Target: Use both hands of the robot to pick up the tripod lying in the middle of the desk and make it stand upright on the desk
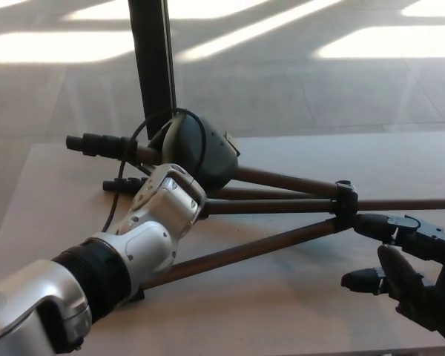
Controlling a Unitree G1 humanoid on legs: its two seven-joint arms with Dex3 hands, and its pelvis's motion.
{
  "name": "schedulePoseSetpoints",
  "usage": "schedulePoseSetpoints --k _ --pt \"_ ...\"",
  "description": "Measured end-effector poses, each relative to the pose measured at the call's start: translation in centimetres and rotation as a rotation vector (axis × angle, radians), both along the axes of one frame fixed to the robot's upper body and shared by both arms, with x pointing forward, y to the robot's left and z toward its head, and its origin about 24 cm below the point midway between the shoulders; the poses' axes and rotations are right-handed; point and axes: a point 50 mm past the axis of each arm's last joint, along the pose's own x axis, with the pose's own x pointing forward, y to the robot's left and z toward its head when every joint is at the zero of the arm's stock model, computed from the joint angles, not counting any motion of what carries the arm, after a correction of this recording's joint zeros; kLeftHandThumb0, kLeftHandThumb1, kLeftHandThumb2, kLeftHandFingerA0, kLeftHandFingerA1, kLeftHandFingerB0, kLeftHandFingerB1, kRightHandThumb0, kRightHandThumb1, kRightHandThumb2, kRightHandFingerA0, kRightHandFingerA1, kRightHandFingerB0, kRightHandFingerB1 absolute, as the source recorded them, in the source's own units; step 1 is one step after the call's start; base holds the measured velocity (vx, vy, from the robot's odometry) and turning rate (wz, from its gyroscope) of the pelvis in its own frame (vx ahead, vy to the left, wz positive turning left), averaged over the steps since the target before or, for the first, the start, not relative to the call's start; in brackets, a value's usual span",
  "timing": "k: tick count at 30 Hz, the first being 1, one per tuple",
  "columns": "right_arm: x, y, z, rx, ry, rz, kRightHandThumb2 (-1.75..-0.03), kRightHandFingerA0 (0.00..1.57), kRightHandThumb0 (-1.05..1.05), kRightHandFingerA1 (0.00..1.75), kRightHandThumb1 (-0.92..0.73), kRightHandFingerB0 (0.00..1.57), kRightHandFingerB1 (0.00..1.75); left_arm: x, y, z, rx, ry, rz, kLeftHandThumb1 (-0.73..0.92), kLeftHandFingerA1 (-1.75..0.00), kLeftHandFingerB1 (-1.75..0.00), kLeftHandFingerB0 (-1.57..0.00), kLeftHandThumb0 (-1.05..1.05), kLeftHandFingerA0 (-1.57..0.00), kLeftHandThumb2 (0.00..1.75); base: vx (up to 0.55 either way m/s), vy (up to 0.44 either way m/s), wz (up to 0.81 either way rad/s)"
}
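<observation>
Desk with tripod lying; left hand on it; right hand spread

- light tan desk, matte top, its far edge running across the middle of the view
- dark upright post standing just behind that far edge
- pale tiled floor beyond it, with bright sunlight patches across the top

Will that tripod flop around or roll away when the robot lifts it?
The tripod probably stays stiff: its legs look like rigid tubes. The splayed legs should stop it rolling. Being long, it may swing awkwardly if lifted at one end, near the left robot hand.
</observation>
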Motion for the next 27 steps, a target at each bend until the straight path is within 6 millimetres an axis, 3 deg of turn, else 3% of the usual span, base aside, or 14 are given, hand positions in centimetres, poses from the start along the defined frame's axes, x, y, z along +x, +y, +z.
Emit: schedulePoseSetpoints --k 2,3,6,7,10,11,12,16,17,19,20,23,24,27 --pt "-0.1 0.8 -0.3 0.064 0.017 -0.022 -0.6 0.44 -0.6 0.8 -0.68 0.4 0.48 0.0 0.1 0.1 -0.004 -0.008 -0.007 0.48 -1.38 -1.11 -0.89 -0.47 -1.23 0.94 0.0 0.0 0.0" --pt "-0.1 1.3 -0.6 0.107 0.033 -0.033 -0.6 0.34 -0.57 0.78 -0.68 0.33 0.48 0.1 0.2 0.2 -0.006 -0.012 -0.008 0.8 -1.75 -1.41 -0.76 -0.49 -0.89 0.7 0.0 0.0 0.0" --pt "-0.3 2.8 -1.4 0.226 0.084 -0.062 -0.88 0.31 -0.63 0.7 -0.52 0.16 0.51 0.2 0.5 0.4 -0.022 -0.015 -0.009 0.72 -1.75 -1.39 -0.79 -0.49 -0.88 0.66 0.0 0.0 0.0" --pt "-0.4 3.1 -1.6 0.249 0.098 -0.067 -0.59 0.35 -0.56 0.75 -0.64 0.35 0.48 0.2 0.6 0.5 -0.027 -0.013 -0.008 0.77 -1.64 -1.1 -0.77 -0.45 -0.83 0.71 0.0 0.0 0.0" --pt "-0.6 4.5 -2.7 0.335 0.177 -0.084 -0.58 0.34 -0.56 0.79 -0.62 0.35 0.53 0.4 0.9 0.9 -0.051 -0.006 -0.003 0.77 -1.69 -1.19 -0.77 -0.46 -0.85 0.69 0.0 0.0 0.0" --pt "-0.6 4.7 -3.1 0.331 0.209 -0.088 -0.59 0.22 -0.58 0.81 -0.69 0.25 0.58 0.5 0.9 1.0 -0.062 -0.001 -0.003 0.58 -1.33 -1.04 -0.84 -0.45 -1.17 1.03 0.0 0.0 0.0" --pt "-0.6 4.8 -3.1 0.33 0.216 -0.089 -0.59 0.22 -0.55 0.77 -0.65 0.29 0.59 0.5 0.9 1.1 -0.064 -0.001 -0.003 0.76 -1.71 -1.35 -0.78 -0.46 -0.92 0.63 0.0 0.0 0.0" --pt "-0.8 5.5 -5.0 0.312 0.338 -0.095 -0.59 0.14 -0.5 0.76 -0.66 0.25 0.56 0.8 1.1 1.7 -0.1 0.006 0.0 0.67 -1.65 -1.28 -0.81 -0.38 -0.89 0.67 0.0 0.0 0.0" --pt "-0.8 5.7 -5.6 0.306 0.372 -0.097 -0.59 0.12 -0.5 0.76 -0.66 0.21 0.56 0.8 1.1 1.9 -0.105 0.005 -0.002 0.47 -1.33 -1.06 -0.86 -0.4 -1.18 0.94 0.0 0.0 0.0" --pt "-0.9 6.0 -6.6 0.296 0.427 -0.102 -0.6 0.1 -0.5 0.76 -0.66 0.21 0.55 1.0 1.0 2.4 -0.105 0.002 -0.009 0.47 -1.33 -1.06 -0.86 -0.39 -1.17 0.94 0.0 0.0 0.0" --pt "-0.8 6.1 -6.8 0.294 0.438 -0.105 -0.6 0.09 -0.49 0.75 -0.66 0.22 0.54 1.1 1.0 2.6 -0.103 0.0 -0.009 0.64 -1.52 -1.05 -0.81 -0.32 -0.87 0.68 0.0 0.0 0.0" --pt "-0.5 6.6 -7.1 0.293 0.451 -0.101 -0.6 0.06 -0.53 0.72 -0.66 0.15 0.51 1.4 0.9 3.4 -0.101 -0.005 -0.008 0.71 -1.47 -0.96 -0.83 -0.39 -0.89 0.7 0.0 0.0 0.0" --pt "-0.3 6.7 -7.1 0.294 0.452 -0.099 -0.81 0.1 -0.58 0.65 -0.54 0.11 0.53 1.4 0.8 3.6 -0.101 -0.007 -0.008 0.69 -1.42 -0.92 -0.84 -0.38 -0.88 0.68 0.0 0.0 0.0" --pt "0.4 7.1 -7.2 0.3 0.454 -0.092 -0.6 0.04 -0.54 0.71 -0.65 0.14 0.51 1.7 0.5 4.9 -0.11 -0.024 -0.018 0.64 -1.52 -1.01 -0.83 -0.36 -0.87 0.69 0.0 0.0 0.0"
